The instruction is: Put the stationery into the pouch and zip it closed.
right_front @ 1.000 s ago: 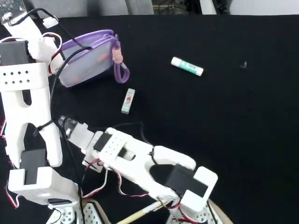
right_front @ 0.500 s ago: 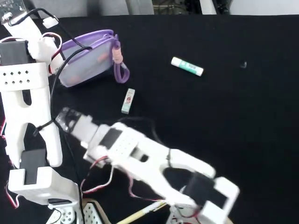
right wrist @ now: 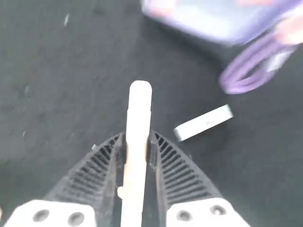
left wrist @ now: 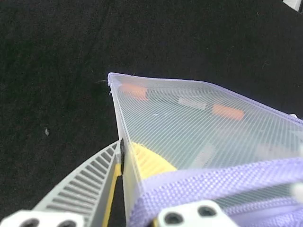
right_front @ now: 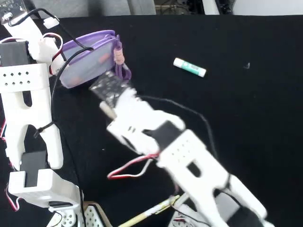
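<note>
The right gripper (right wrist: 137, 142) has its ribbed jaws closed on a white stick (right wrist: 138, 118). The stick runs lengthwise between them, and its rounded end pokes out past the fingertips. Just beyond that end a small white eraser box (right wrist: 203, 123) lies flat on the black table (right wrist: 57, 71), with the pouch's purple loop strap (right wrist: 251, 71) a little farther on. From the high camera the right arm is stretched out long. It runs diagonally from its base at the near edge, up across the table, with the right gripper (right_front: 110, 90) right beside the strap end of the pouch (right_front: 90, 59).

The left gripper (left wrist: 124, 158) is pinched on the edge of the pouch (left wrist: 199, 127), one ribbed jaw outside the clear mesh wall and a yellow pad showing through from inside. Two orange pieces (left wrist: 227, 111) can be seen through the mesh. The left arm stands tall along the table's left side, its wrist bent over so the left gripper (right_front: 53, 59) meets the pouch's far-left end. The pouch lies at the back left of the table, its purple-trimmed mouth facing up.

A glue stick (right_front: 189, 67) lies alone well off to the right of the pouch.
</note>
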`<state>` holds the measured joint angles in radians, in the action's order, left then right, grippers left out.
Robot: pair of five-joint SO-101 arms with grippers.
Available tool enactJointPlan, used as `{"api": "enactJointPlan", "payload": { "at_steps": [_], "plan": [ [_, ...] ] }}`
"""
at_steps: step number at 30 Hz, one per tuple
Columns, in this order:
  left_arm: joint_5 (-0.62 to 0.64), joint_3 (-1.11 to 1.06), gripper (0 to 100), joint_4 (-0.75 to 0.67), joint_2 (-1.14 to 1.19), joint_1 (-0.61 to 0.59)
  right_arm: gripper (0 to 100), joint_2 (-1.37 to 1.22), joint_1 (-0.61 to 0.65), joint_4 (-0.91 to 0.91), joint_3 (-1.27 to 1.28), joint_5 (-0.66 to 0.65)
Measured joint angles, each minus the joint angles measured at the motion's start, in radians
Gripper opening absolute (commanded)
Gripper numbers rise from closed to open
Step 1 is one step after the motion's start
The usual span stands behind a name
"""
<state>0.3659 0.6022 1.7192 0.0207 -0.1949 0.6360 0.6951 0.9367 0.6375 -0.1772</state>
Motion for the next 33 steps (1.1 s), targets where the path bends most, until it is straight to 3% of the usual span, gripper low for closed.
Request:
{"api": "enactJointPlan", "payload": {
  "at_steps": [5, 12, 24, 33],
  "plan": [
    [0.0, 0.0, 3, 0.0, 0.0, 0.0, 1.1, 0.149, -0.066, -0.009, -0.002, -0.002],
    [0.0, 0.0, 3, 0.0, 0.0, 0.009, 1.1, 0.245, -0.084, -0.181, -0.075, 0.0],
    [0.0, -0.005, 3, 0.0, 0.0, 0.043, 1.1, 0.245, -0.084, -0.585, -0.083, 0.002],
    [0.0, -0.021, 3, 0.0, 0.0, 0.081, 1.1, 0.245, -0.078, -1.066, 0.147, 0.002]
  ]
}}
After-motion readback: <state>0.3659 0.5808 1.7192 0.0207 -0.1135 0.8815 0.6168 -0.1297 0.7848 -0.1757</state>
